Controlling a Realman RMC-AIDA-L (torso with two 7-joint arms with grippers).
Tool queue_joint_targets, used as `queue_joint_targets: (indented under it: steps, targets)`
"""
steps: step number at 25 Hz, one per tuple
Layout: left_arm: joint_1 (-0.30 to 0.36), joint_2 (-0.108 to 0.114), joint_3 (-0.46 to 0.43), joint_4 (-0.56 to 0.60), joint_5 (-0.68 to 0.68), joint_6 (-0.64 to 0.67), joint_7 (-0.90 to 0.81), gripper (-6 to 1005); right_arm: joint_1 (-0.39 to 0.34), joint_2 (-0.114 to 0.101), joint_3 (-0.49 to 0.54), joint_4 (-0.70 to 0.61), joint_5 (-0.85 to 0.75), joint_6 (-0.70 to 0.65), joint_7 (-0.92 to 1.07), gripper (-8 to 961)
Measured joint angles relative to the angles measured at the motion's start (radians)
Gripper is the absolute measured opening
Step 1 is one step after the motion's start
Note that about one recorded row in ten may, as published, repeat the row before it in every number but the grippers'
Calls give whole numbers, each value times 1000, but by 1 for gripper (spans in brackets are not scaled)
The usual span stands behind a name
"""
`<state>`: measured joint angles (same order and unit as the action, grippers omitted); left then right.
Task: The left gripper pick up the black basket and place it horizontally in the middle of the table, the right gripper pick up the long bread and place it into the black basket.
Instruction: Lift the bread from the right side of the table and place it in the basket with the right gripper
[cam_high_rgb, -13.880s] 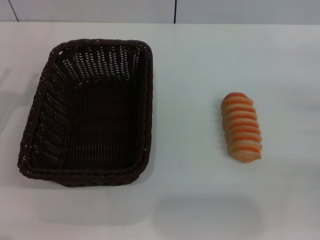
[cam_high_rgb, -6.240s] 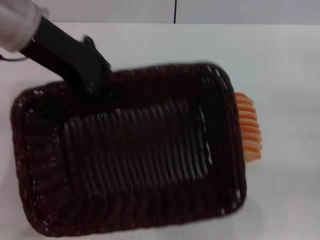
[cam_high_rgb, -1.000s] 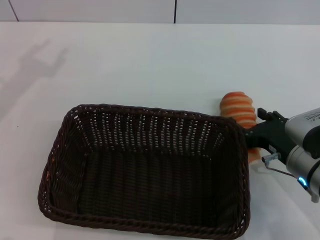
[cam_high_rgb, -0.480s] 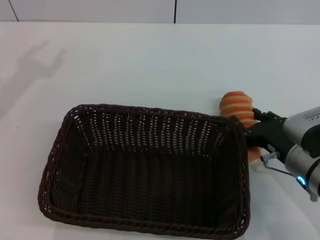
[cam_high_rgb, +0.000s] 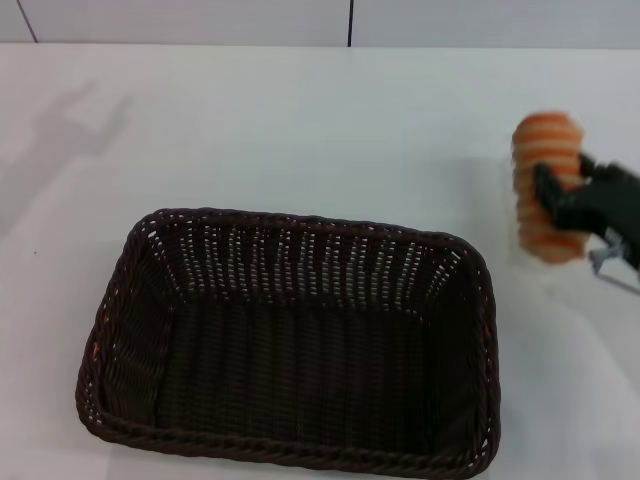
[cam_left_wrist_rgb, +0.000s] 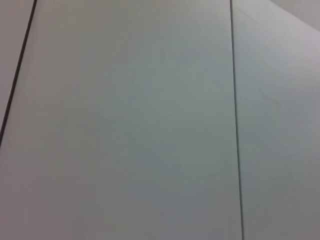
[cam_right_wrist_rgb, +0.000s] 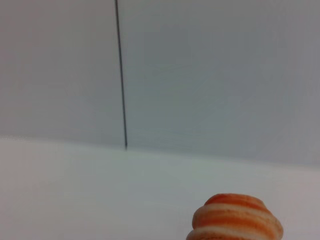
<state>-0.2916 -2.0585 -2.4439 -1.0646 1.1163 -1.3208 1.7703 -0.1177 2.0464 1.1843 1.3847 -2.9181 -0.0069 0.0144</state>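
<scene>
The black basket (cam_high_rgb: 290, 345) lies lengthwise across the white table (cam_high_rgb: 330, 130), near the front middle, empty. My right gripper (cam_high_rgb: 562, 198) is at the right edge, shut on the long bread (cam_high_rgb: 543, 160), and holds it lifted above the table, to the right of and beyond the basket. The striped orange and cream loaf's end also shows in the right wrist view (cam_right_wrist_rgb: 235, 220). The left gripper is out of view; the left wrist view shows only wall panels.
A grey wall with a dark vertical seam (cam_high_rgb: 350, 22) runs behind the table's far edge. An arm's shadow (cam_high_rgb: 70, 125) falls on the far left of the table.
My right gripper has lifted the long bread off the table beside the basket's right end and carried it up and to the right. The basket was moved to the front middle before that.
</scene>
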Motion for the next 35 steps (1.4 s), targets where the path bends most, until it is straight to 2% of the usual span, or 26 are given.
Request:
queue_joint_targets:
  steps: [5,7,13,14,17,19,29,35]
  targets:
    - [-6,1,-1,2,-1,2,1,588,-54,23,26,145,0,7,-141,458]
    - [-10,1,-1,4,-1,4,3,588,-64,26,19,192,0,7,-168,451]
    - [-16,1,-3,8,-1,9,7,588,-66,23,-72,299,0,15,-211,391]
    - [-17,1,-4,8,-1,10,7,588,-62,23,-116,329,0,19,-227,381]
    - [-23,1,-14,9,-1,11,7,588,-48,22,-159,344,0,21,-234,352]
    - [-32,2,-24,9,-1,11,8,588,-16,22,-217,343,1,25,-236,336]
    - [-44,5,-38,9,0,16,21,588,92,19,-368,290,5,90,-233,271]
    - [-46,5,-50,9,-1,14,21,588,110,18,-399,288,10,129,-230,236]
